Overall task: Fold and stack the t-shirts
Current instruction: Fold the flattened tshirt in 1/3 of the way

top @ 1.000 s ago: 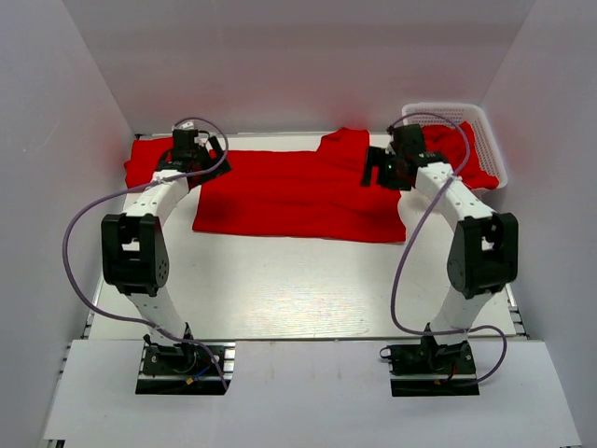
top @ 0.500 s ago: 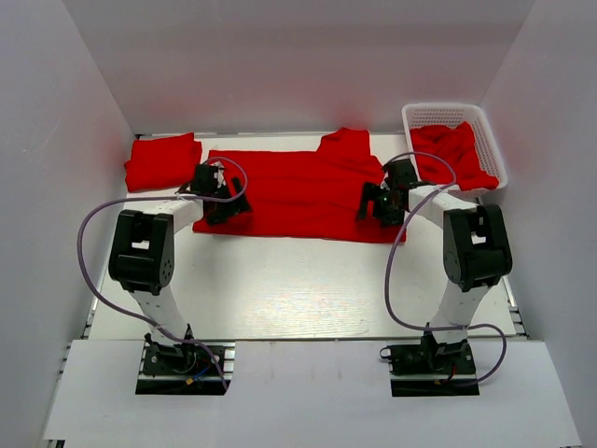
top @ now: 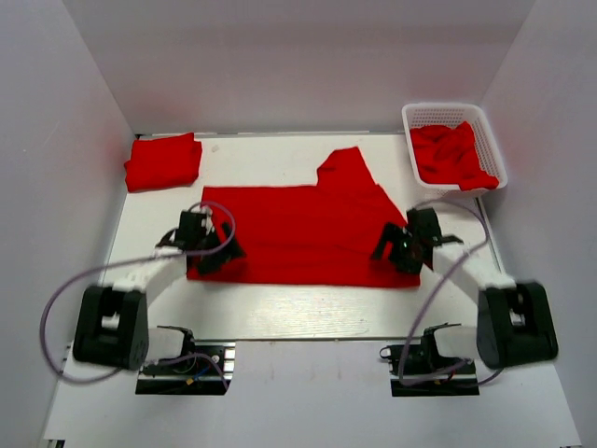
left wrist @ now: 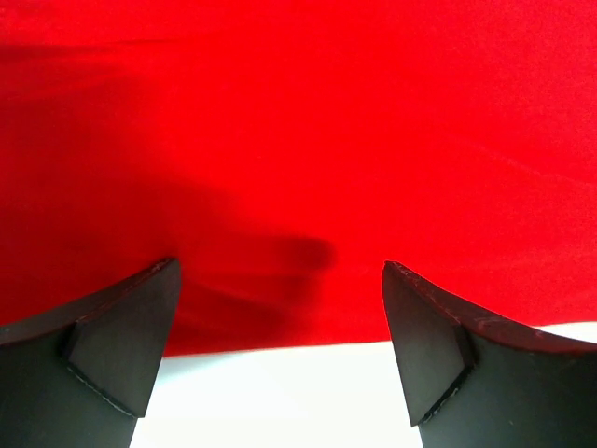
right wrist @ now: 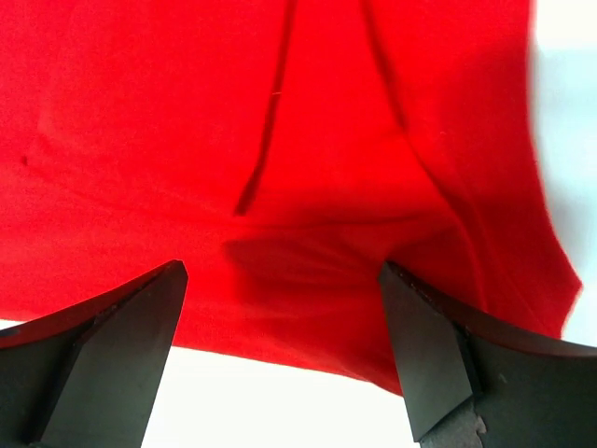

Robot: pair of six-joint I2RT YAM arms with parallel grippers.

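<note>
A bare strip of white table (top: pixel 308 313) lies on the near side of both claws. The left gripper (top: pixel 211 248) and the right gripper (top: pixel 403 246) hang low with jaws spread wide and nothing between them. In each wrist view the near hem of the spread t-shirt (top: pixel 308 229) runs directly under the gap between the fingers. The left claw sits over the shirt's near left corner and the right claw over its near right corner. That looks like a pairing chosen so both ends of the shirt can be pressed at once and dragged evenly toward the arm bases.

Ahead of the claws the red cloth lies flat, with one sleeve poking out at its far edge, ahead and inward of the right claw. Well beyond the left claw and a little outward sits a folded t-shirt (top: pixel 163 161), apparently the start of the stack. Far ahead of the right claw and outward, the white basket (top: pixel 448 112) holds more crumpled t-shirts (top: pixel 451 154) waiting their turn.

A second ago both claws reached to the far side of the table, the left one just beside the folded shirt. Since then they have drawn back, and the spread shirt now lies nearer the arm bases than it did.
</note>
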